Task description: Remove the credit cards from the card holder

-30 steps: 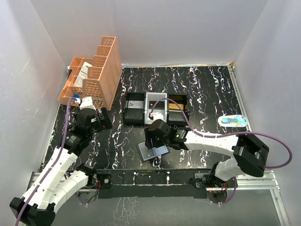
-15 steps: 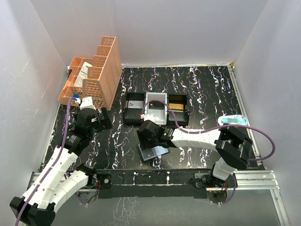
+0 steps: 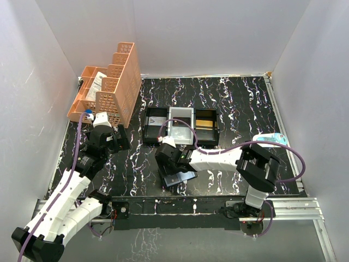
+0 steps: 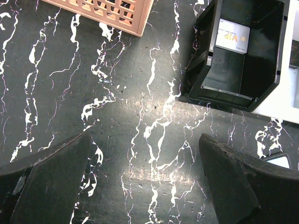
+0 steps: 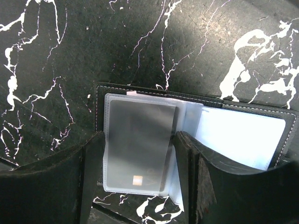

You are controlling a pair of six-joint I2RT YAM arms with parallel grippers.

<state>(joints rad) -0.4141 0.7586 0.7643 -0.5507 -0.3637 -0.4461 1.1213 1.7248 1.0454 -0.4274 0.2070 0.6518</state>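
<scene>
The card holder (image 3: 181, 178) lies open on the marbled black table, near the front edge. In the right wrist view it shows a pale inner panel (image 5: 240, 135) and a clear sleeve with a grey credit card (image 5: 140, 123) inside. My right gripper (image 3: 170, 162) hangs right over it, open. Its fingers (image 5: 138, 144) flank the two long edges of the sleeve, close to them. My left gripper (image 4: 145, 182) stands wide open above bare table at the left (image 3: 121, 139), holding nothing.
A black-and-white three-compartment tray (image 3: 168, 126) stands behind the holder, with a white card (image 4: 232, 36) in its left compartment. An orange lattice organiser (image 3: 109, 87) fills the back left corner. A blue and white object (image 3: 270, 140) lies at the right.
The right gripper has moved left and lower over the holder, which lies on the table as before. Its jaws have widened a little. The left arm has not moved.
</scene>
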